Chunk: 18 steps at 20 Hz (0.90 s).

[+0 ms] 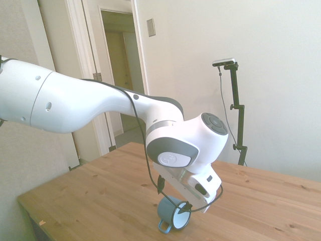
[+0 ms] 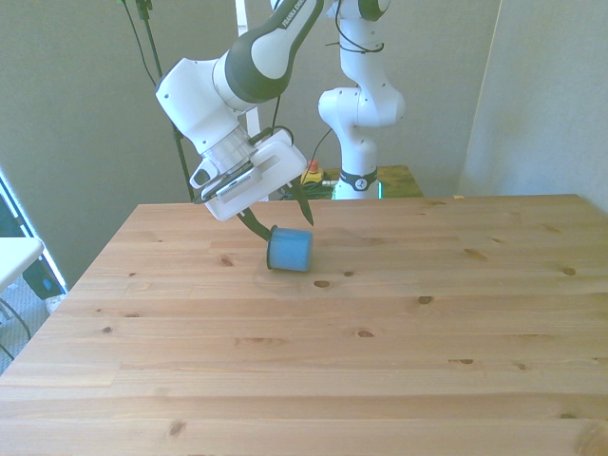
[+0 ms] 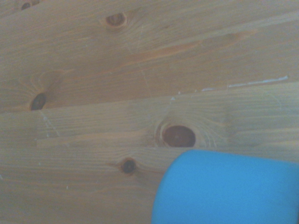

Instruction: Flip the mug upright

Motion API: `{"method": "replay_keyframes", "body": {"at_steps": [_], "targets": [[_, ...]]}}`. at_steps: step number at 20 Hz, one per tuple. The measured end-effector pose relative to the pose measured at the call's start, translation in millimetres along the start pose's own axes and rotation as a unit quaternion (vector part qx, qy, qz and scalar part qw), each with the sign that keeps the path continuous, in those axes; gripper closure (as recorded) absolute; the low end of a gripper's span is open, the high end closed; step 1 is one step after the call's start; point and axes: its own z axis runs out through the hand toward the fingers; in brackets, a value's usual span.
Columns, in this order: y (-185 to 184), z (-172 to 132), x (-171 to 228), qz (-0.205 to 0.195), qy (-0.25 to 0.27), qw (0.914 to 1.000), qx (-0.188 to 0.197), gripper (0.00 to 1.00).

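The small light-blue mug [image 2: 291, 250] lies on its side on the wooden table [image 2: 380, 361], with its mouth toward the front view's left. In the side view the mug [image 1: 169, 211] shows its white inside, and its blue handle rests low against the tabletop. My gripper [image 2: 282, 228] hangs tilted just above it, open, with its dark fingers spread about the width of the mug. One fingertip [image 2: 258, 229] reaches down to the rim end; the other ends just above the mug's body. The wrist view catches a blurred blue patch of the mug [image 3: 224, 191] over the knotted wood.
The table's left edge [image 2: 90, 275] is well away from the mug in the front view. A yellow and red object [image 2: 311, 174] sits behind the far edge by the robot base. The side view shows a doorway [image 1: 120, 85] beyond the table.
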Motion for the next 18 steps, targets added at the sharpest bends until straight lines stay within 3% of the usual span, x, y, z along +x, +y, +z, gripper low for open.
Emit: {"method": "replay_keyframes", "body": {"at_steps": [9,18], "targets": [[28.2,-10.1,7.6,-0.023,-0.032,0.9971,0.065,0.0],[17.0,2.9,27.4,-0.026,-0.068,0.9919,0.104,0.0]]}}
